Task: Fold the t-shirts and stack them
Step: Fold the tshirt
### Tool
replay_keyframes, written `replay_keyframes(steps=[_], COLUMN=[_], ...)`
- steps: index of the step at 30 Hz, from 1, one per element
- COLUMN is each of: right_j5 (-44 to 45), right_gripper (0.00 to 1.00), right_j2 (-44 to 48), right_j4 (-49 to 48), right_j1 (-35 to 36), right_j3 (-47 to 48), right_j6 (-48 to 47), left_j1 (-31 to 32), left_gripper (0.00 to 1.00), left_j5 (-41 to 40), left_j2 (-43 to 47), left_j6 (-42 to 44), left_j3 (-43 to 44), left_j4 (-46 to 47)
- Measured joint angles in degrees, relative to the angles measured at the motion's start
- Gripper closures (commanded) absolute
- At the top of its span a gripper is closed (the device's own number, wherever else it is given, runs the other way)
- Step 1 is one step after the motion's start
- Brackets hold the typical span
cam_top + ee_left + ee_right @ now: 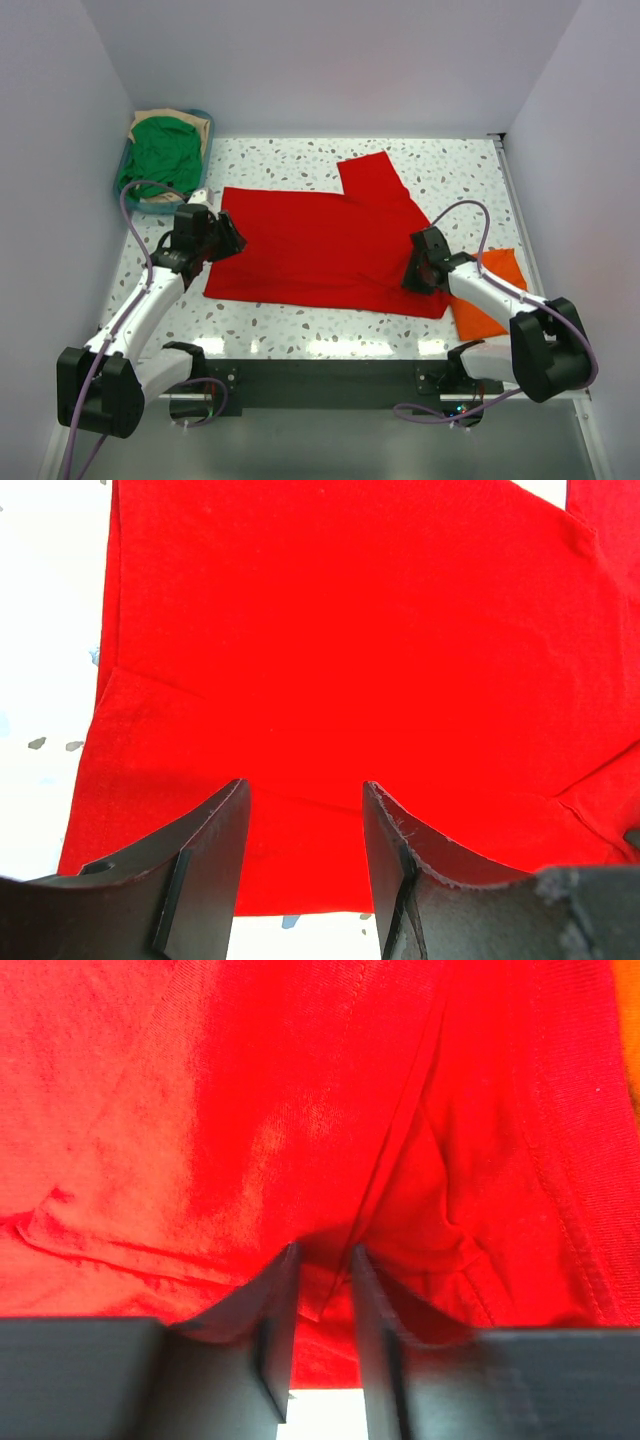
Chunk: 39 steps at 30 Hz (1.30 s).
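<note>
Red t-shirt (320, 250) spread flat across the middle of the white speckled bench (450, 170). Long axis running left to right with a slight tilt, the right end nearer the arms. Straight hem at the left end, shoulders at the right end. One sleeve pointing toward the far wall; the near right corner bunched into creases. Plain solid red throughout, with stitched seams along the edge in the right wrist view.

Left gripper (232, 242) released, fingers (200, 870) half open, poised at the hem on the shirt's left edge. Flat red cloth in the gap between them, bare bench just beside on the outer side. Well above the cloth, not touching it.

Right gripper (412, 277) at the near right corner of the same shirt, closing on a raised fold of red cloth. Creases converging on the slot between its fingers (250, 1330).

Orange t-shirt (495, 275) flat at the right edge of the bench, just beside the red corner and partly under the right arm. Teal basket (125, 180) in the far left corner, near the far end of the hem, holding a crumpled green t-shirt (160, 155) on top of a tan t-shirt (180, 122).
</note>
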State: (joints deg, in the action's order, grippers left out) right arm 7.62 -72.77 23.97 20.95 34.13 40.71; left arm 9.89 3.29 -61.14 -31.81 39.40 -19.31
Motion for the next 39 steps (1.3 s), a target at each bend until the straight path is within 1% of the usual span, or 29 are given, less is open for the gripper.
replay_keyframes(steps=[5, 11, 31, 34, 39], right_j5=[-0.02, -0.07, -0.55, -1.05, -1.09], right_gripper=[0.87, 0.99, 1.0, 1.0, 1.0], right_j2=[-0.81, -1.84, -1.9, -3.15, -7.98], right_j4=[-0.66, -0.85, -0.42, -0.31, -0.83], right_j1=[0.0, 0.0, 0.0, 0.0, 0.0], right_j3=[0.02, 0.92, 4.26, 6.75, 12.96], right_j6=[0.28, 0.24, -0.26, -0.61, -1.53], left_j1=[0.0, 0.02, 0.02, 0.02, 0.0], left_gripper=[0.46, 0.46, 0.46, 0.46, 0.46], left_j5=[0.13, 0.24, 0.81, 0.85, 0.85], left_j2=[0.0, 0.0, 0.0, 0.0, 0.0], left_j6=[-0.02, -0.02, -0.02, -0.02, -0.02], left_j3=[0.0, 0.0, -0.68, -0.68, -0.68], left_j4=[0.0, -0.02, 0.35, 0.42, 0.42])
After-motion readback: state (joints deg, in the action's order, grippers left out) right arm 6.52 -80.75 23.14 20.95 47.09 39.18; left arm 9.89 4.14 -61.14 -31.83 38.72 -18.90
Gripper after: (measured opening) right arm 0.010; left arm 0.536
